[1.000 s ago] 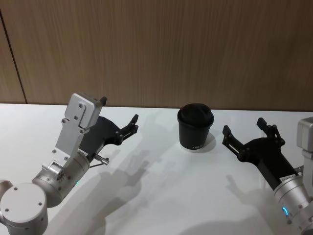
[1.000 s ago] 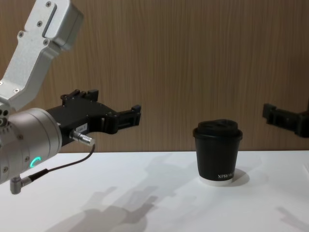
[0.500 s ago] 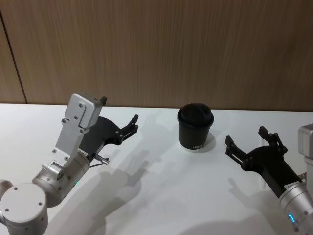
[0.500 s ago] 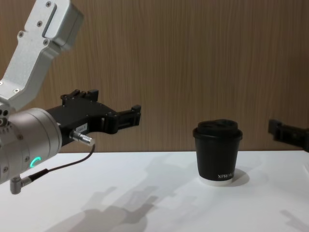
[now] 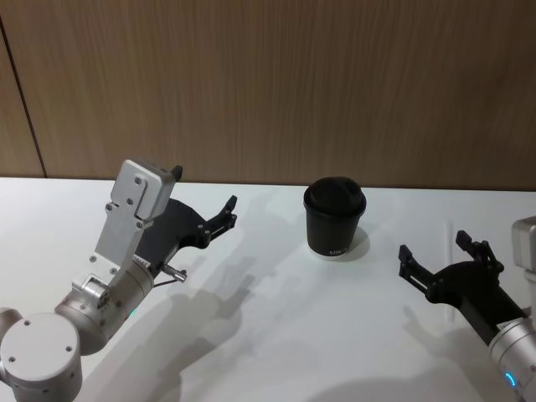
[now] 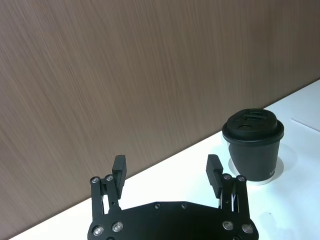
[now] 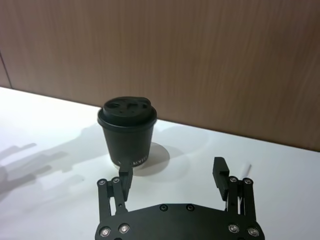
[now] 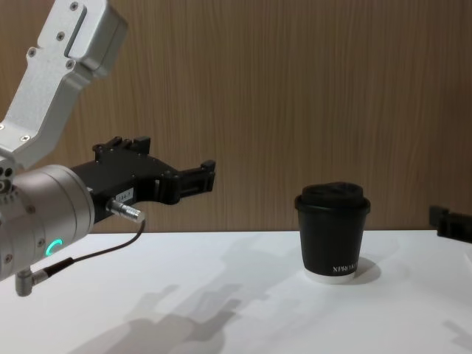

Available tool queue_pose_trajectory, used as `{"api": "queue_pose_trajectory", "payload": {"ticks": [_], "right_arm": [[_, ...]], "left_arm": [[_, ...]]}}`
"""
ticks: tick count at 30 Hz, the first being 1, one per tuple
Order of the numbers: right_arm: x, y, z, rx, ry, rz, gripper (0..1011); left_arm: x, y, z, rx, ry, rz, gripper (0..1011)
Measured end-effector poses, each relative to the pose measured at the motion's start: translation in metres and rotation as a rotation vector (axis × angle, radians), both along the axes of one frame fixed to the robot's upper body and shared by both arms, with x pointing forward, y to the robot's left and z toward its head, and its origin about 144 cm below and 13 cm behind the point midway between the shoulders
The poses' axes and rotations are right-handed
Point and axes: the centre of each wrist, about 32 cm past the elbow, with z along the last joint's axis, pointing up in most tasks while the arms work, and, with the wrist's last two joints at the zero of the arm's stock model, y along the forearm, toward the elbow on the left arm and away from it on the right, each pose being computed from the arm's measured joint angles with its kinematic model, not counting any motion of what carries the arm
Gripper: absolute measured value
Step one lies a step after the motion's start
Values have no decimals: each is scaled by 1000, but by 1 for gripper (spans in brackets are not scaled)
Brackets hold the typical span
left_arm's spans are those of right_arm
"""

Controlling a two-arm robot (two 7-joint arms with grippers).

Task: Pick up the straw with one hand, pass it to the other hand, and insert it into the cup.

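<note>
The black lidded cup point(image 5: 333, 218) stands upright on the white table, also in the chest view point(image 8: 332, 234). A thin white straw point(image 7: 246, 168) lies flat on the table to the cup's right, just past one finger of my right gripper point(image 7: 172, 172); most of it is hidden. My right gripper point(image 5: 434, 248) is open and empty, low over the table to the right of the cup. My left gripper point(image 5: 224, 216) hangs open and empty above the table on the left, pointing at the wall, left of the cup point(image 6: 253, 144).
A wood-panelled wall point(image 5: 276, 84) runs close behind the table's far edge. A black cable point(image 8: 88, 254) loops under my left wrist. The white table point(image 5: 276, 335) is bare between the two arms but for the cup.
My right gripper has dropped lower and drawn back toward the near right of the table, still open. The left arm and the cup have not moved.
</note>
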Motion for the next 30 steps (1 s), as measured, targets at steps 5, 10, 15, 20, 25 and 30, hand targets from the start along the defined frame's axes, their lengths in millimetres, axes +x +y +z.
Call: {"api": "queue_pose_trajectory", "payload": {"ticks": [5, 10, 15, 20, 25, 30], "right_arm": [[0, -2, 0, -26, 26, -26, 1001], [0, -4, 0, -48, 56, -50, 1001], [0, -6, -3, -71, 92, -76, 1001], [1, -8, -7, -87, 129, -94, 1001], [2, -9, -10, -93, 156, -107, 1001], [5, -9, -14, -94, 176, -116, 1001]], "left_arm": [[0, 0, 0, 0, 0, 0, 1003], [0, 0, 0, 0, 0, 0, 1003], [0, 0, 0, 0, 0, 0, 1003], [0, 0, 0, 0, 0, 0, 1003], [0, 0, 0, 0, 0, 0, 1003], [0, 0, 0, 0, 0, 0, 1003]]}}
